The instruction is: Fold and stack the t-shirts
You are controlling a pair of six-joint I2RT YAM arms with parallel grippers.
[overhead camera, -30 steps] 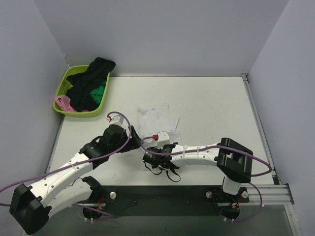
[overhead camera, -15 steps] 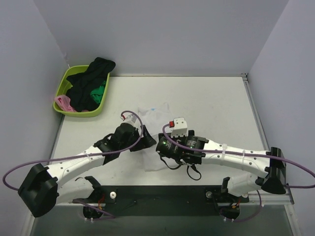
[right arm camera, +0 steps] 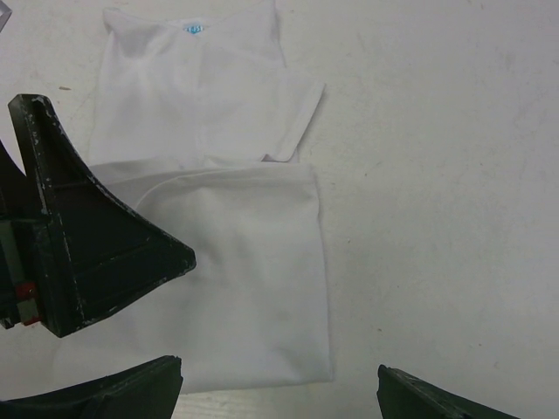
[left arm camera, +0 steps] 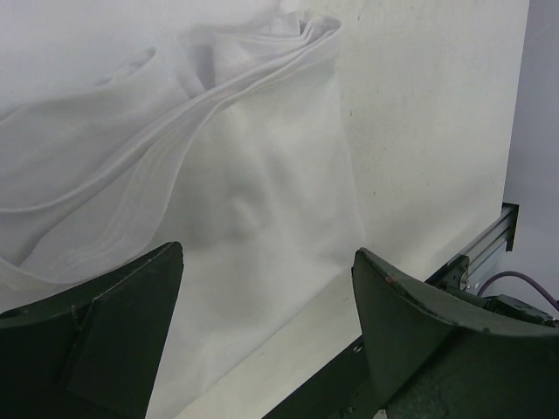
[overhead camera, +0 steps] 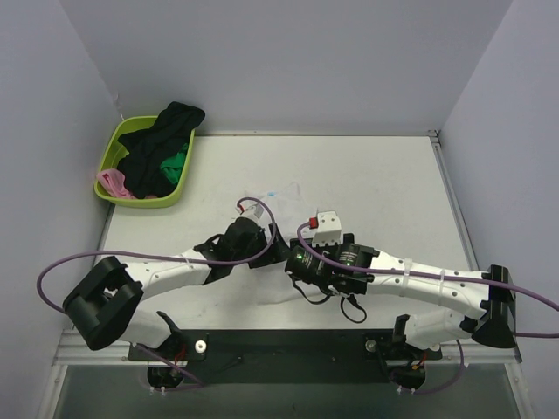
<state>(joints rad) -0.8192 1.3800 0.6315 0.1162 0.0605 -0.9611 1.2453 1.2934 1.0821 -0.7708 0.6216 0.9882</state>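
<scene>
Left gripper [left arm camera: 268, 253] and right gripper [right arm camera: 275, 371] are hovering spread, empty, over the shirt [right arm camera: 227, 262] mid-frame; they should be pinching its lower-edge corners evenly.

Left arm [overhead camera: 166, 275]: swung right and stretched out flatter; its shoulder block rose from the near-left corner toward the table edge
Left gripper [overhead camera: 276, 253]: travelled right, from the left border of the white t-shirt [overhead camera: 271, 199] to over its middle
Right arm [overhead camera: 419, 279]: unbent from a raised elbow into a long low reach; its wrist shifted right
White t-shirt: its near part showed below the grippers, as well as its far part
</scene>
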